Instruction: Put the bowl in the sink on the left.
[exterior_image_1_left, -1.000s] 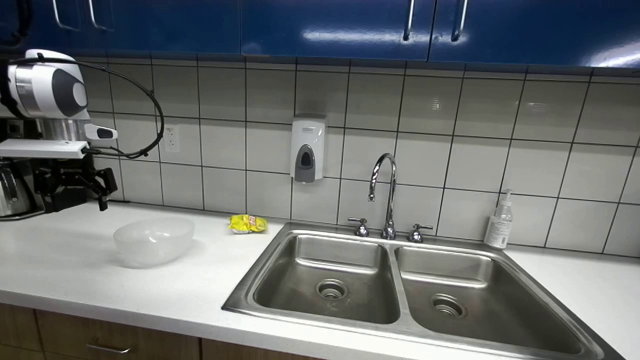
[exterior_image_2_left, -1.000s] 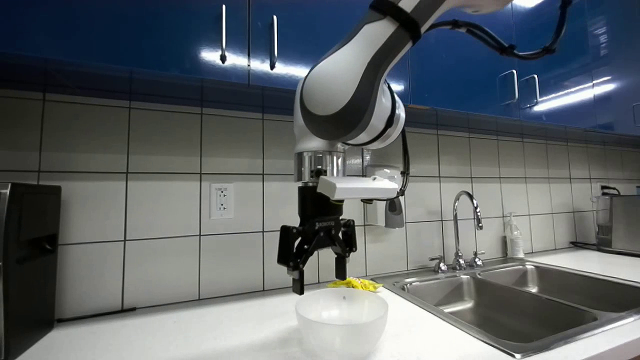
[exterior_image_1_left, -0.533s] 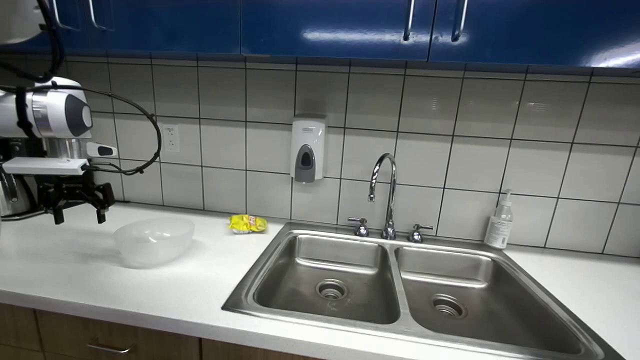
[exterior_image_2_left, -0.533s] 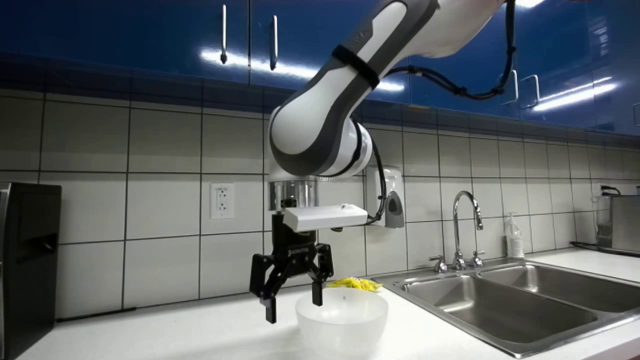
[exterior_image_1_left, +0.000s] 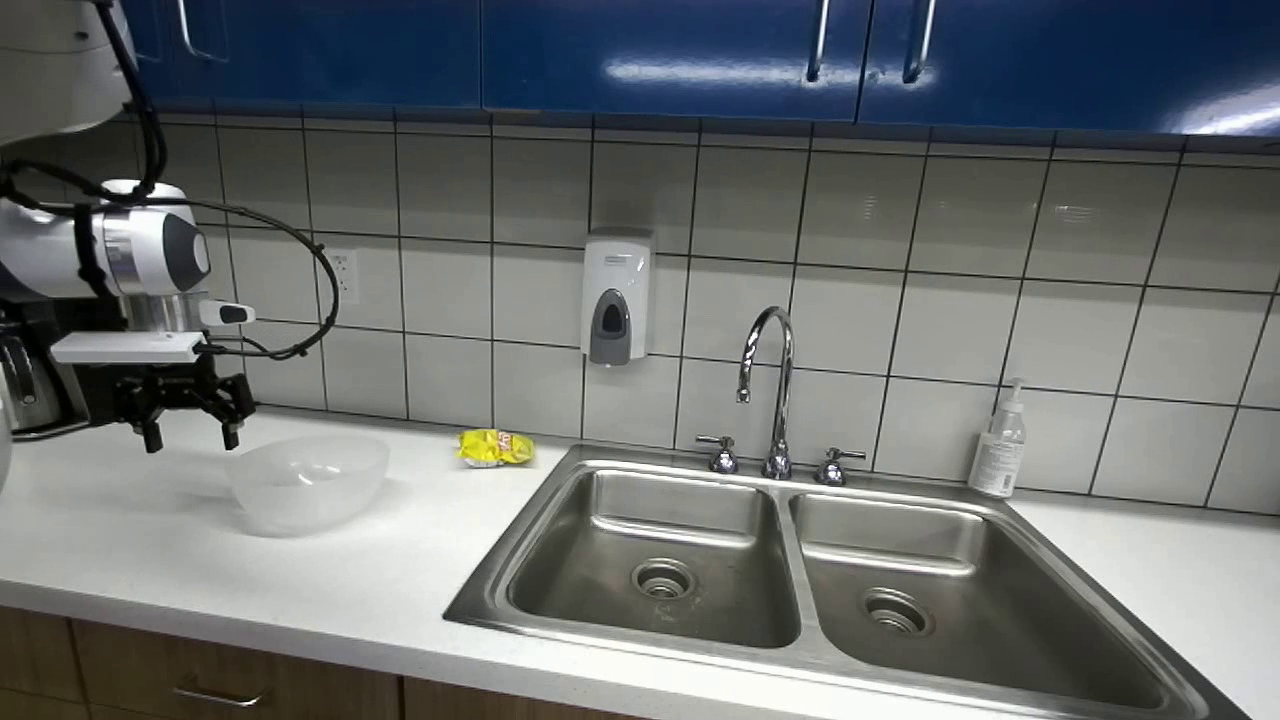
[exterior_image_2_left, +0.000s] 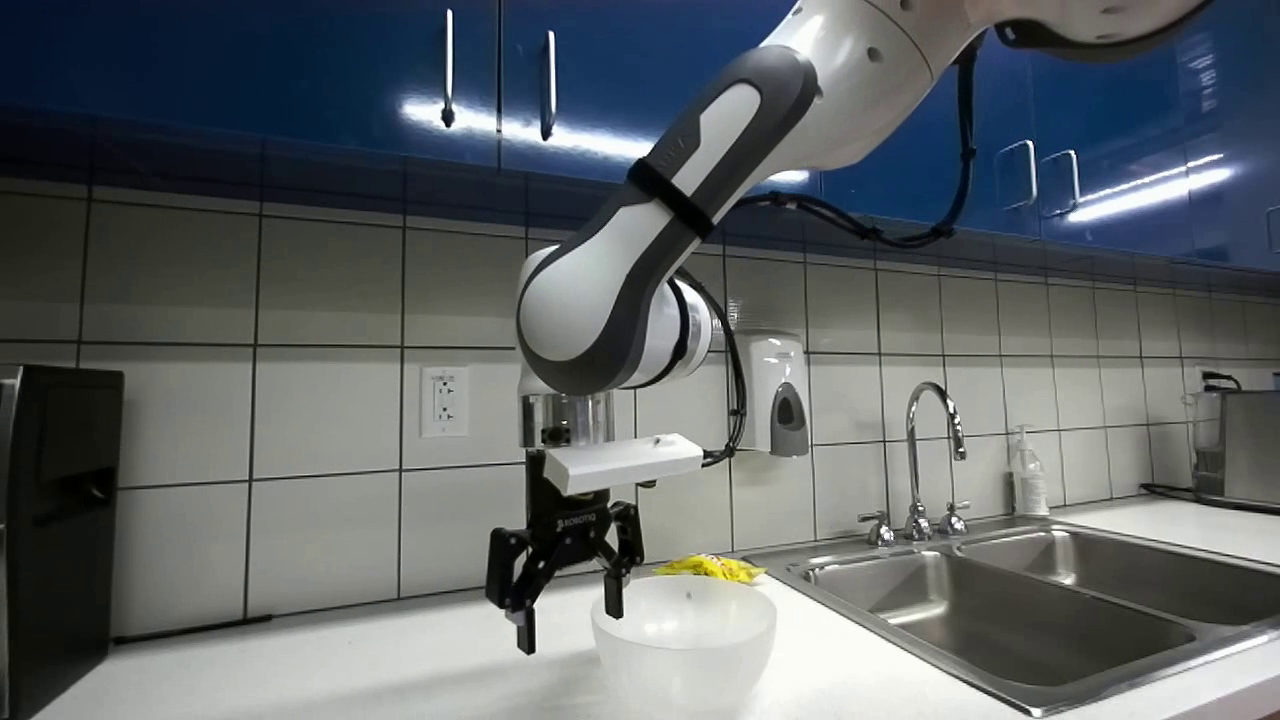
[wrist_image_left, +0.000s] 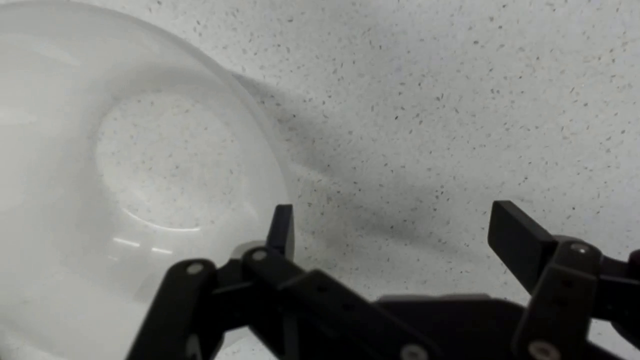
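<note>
Arm (exterior_image_1_left: 50, 250): lower than a second ago in an exterior view, bringing the end effector (exterior_image_1_left: 192, 442) down near the bowl (exterior_image_1_left: 308, 487), which has not moved.
Bowl's seat: upright on the bench (exterior_image_1_left: 400, 590), mouth upward, well apart from the left basin (exterior_image_1_left: 600, 590), so the carry seems not yet begun.
Way to the basin: bench lies between; the yellow packet (exterior_image_1_left: 495, 448) sits back toward the tiled wall (exterior_image_1_left: 450, 290), likely outside the path, while the steel rim (exterior_image_1_left: 508, 558) must be risen over.
Fingers (exterior_image_2_left: 614, 597): in an exterior view, spread wide and holding nothing, probably to pinch one side, the whole bowl looking too broad to clasp.
Black appliance (exterior_image_2_left: 60, 520): well apart, seemingly leaving room to back off.
Bowl's rim (wrist_image_left: 220, 72): in the wrist view, one finger overlaps it, the other hangs over bench; contact cannot be told. A shift bowlward, then down, would likely set the rim between them.
</note>
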